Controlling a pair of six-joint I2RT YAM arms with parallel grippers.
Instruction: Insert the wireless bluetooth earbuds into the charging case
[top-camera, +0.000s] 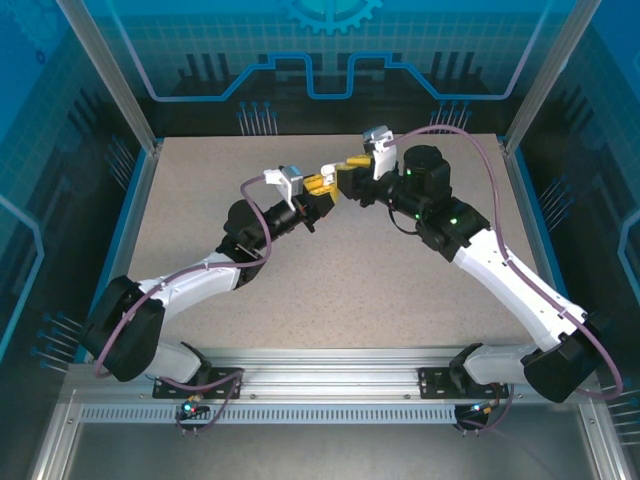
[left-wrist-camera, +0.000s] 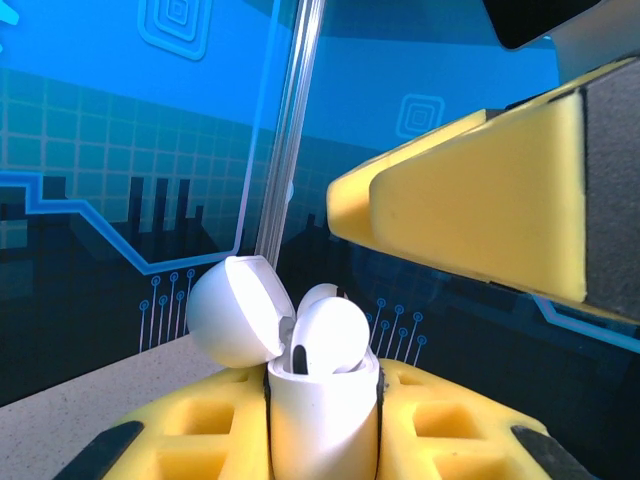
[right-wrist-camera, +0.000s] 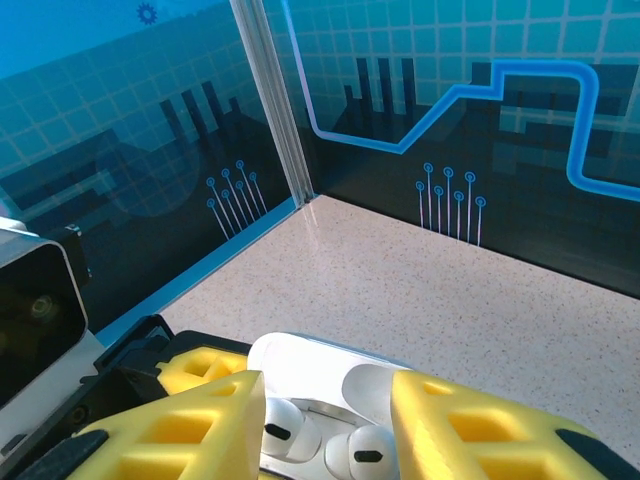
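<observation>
From above, we see both arms reach in over the speckled beige table (top-camera: 330, 290). The left gripper (top-camera: 320, 187) points toward 2 o'clock and the right gripper (top-camera: 348, 170) toward 10 o'clock, and their tips are just beside each other a little to 12 o'clock of the table's middle. What sits between them is too small to tell here. Tabletop lies open on every side, and the blue patterned panel walls (top-camera: 330, 60) stand well apart from both grippers.

The left wrist view gives what the top view hides. The left gripper's yellow foam fingers (left-wrist-camera: 200, 425) are clamped together on the white pebble-shaped plastic charging case (left-wrist-camera: 320, 405), which stands upright. Its hinged lid (left-wrist-camera: 235, 310) is flipped open toward 10 o'clock. Two white wireless earbuds (left-wrist-camera: 328, 335) sit in the case, their rounded heads poking above the rim. One yellow finger (left-wrist-camera: 470, 210) of the right gripper hangs near, at 2 o'clock, apart from the case. A metal corner post (left-wrist-camera: 290, 130) rises behind.

In the right wrist view we look down into the case. The right gripper's fingers (right-wrist-camera: 190, 430) stand apart, one at 7 o'clock and one at 5 o'clock, gripping nothing. Between them we see the open lid (right-wrist-camera: 310, 355) and both earbud heads (right-wrist-camera: 365, 455) side by side in their sockets. Whether the fingers touch the case we cannot tell. Open table stretches toward 1 o'clock up to the wall.
</observation>
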